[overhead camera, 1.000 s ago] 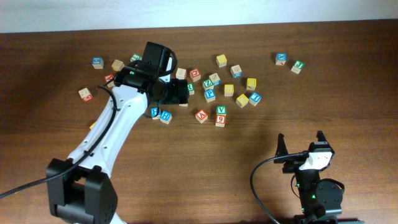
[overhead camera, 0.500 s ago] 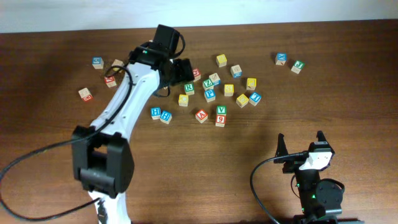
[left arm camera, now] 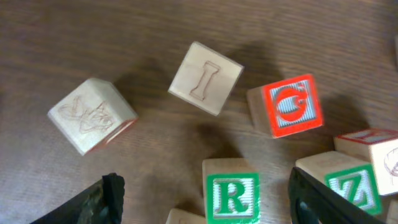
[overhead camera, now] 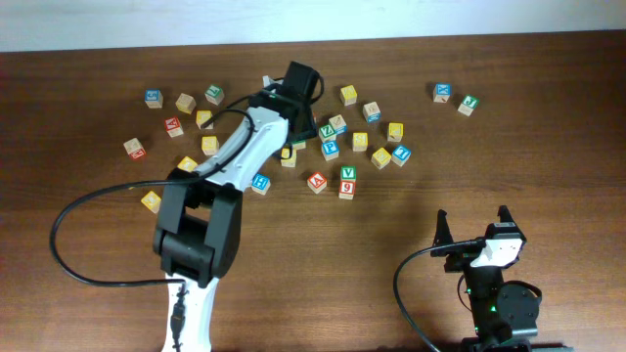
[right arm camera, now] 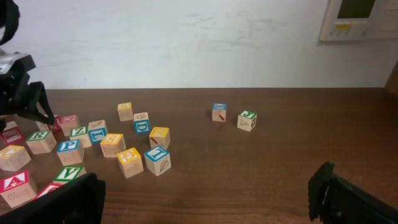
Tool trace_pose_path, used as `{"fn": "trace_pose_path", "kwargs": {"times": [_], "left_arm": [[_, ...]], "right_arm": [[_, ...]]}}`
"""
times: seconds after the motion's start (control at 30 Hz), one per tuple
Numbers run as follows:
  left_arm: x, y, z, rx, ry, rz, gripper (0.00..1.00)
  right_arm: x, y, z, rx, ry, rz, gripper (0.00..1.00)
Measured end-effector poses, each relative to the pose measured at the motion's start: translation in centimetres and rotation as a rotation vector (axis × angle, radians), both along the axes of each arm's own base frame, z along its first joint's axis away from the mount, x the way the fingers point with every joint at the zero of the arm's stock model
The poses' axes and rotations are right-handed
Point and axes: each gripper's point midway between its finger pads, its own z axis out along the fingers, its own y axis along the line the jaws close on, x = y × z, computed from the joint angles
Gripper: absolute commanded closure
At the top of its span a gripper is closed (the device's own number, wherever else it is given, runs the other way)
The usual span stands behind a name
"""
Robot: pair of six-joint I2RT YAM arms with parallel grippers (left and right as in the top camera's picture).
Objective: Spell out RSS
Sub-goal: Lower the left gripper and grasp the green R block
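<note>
The green-and-white R cube [left arm camera: 231, 198] stands on the table between the two fingers of my left gripper [left arm camera: 211, 202], which is open and touches nothing. In the overhead view the left gripper [overhead camera: 298, 125] hangs over the middle of the cube cluster and hides most of the R cube. The R cube also shows in the right wrist view [right arm camera: 41, 142]. Several yellow-faced cubes lie around, such as one [overhead camera: 289, 156] just in front of the R, and others [overhead camera: 360, 142] [overhead camera: 380, 157]; their letters are too small to read. My right gripper [overhead camera: 474, 230] is open and empty at the front right.
Around the R are a red G cube [left arm camera: 292, 106], a plain I cube [left arm camera: 205, 78], a green Z cube [left arm camera: 345, 186] and a plain picture cube [left arm camera: 92, 115]. More cubes are scattered left [overhead camera: 134, 148] and far right [overhead camera: 442, 92]. The left arm [overhead camera: 220, 171] crosses the table's left half.
My left arm has swung to the right and away from me, bringing its open gripper over the R cube. The cubes and the right arm have not moved.
</note>
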Motion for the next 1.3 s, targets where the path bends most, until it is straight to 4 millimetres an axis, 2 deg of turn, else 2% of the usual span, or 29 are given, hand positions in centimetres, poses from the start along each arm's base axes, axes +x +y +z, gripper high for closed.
{"fn": "trace_pose_path", "kwargs": {"times": [0.1,0.13,0.23,0.43,0.5,0.63,0.73,0.8,0.87,1.0,1.07,1.13,1.23,1.3], "left_arm": [[0.3,-0.3,-0.5,-0.044,0.022,-0.074,0.23],[0.2,-0.5,-1.0,-0.057,0.038,-0.094,0.28],[-0.2,-1.2,-1.7,-0.068,0.059,-0.13,0.34],[-0.8,-1.6,-1.9,-0.075,0.081,-0.137,0.35],[-0.8,-1.5,-2.1,-0.076,0.084,-0.125,0.39],[-0.8,-1.3,-2.3,-0.069,0.083,-0.109,0.37],[-0.8,-1.1,-3.1,-0.056,0.097,-0.101,0.39],[-0.9,-0.9,-4.1,-0.042,0.111,-0.095,0.46],[-0.8,-0.7,-4.1,-0.031,0.105,-0.088,0.55],[-0.8,-0.5,-4.1,-0.021,0.104,-0.082,0.63],[-0.8,-0.4,-4.1,-0.018,0.103,-0.08,0.63],[-0.8,-0.4,-4.1,-0.016,0.101,-0.079,0.51],[-0.4,0.2,-3.9,0.013,0.082,-0.059,0.49],[-0.2,0.7,-3.9,0.039,0.071,-0.049,0.62]], "right_arm": [[0.0,0.0,0.0,-0.001,0.0,0.0,0.02],[0.0,0.0,0.0,0.0,0.0,0.0,0.02],[0.0,0.0,0.0,-0.001,0.0,0.0,0.02],[0.0,0.0,0.0,0.0,0.0,0.0,0.02],[0.0,0.0,0.0,-0.001,0.0,0.0,0.02],[0.0,0.0,0.0,0.0,0.0,0.0,0.02],[0.0,0.0,0.0,-0.001,0.0,0.0,0.02],[0.0,0.0,0.0,-0.001,0.0,0.0,0.02],[0.0,0.0,0.0,0.0,0.0,0.0,0.02],[0.0,0.0,0.0,0.0,0.0,0.0,0.02],[0.0,0.0,0.0,0.0,0.0,0.0,0.02],[0.0,0.0,0.0,0.0,0.0,0.0,0.02],[0.0,0.0,0.0,-0.001,0.0,0.0,0.02],[0.0,0.0,0.0,-0.001,0.0,0.0,0.02]]}}
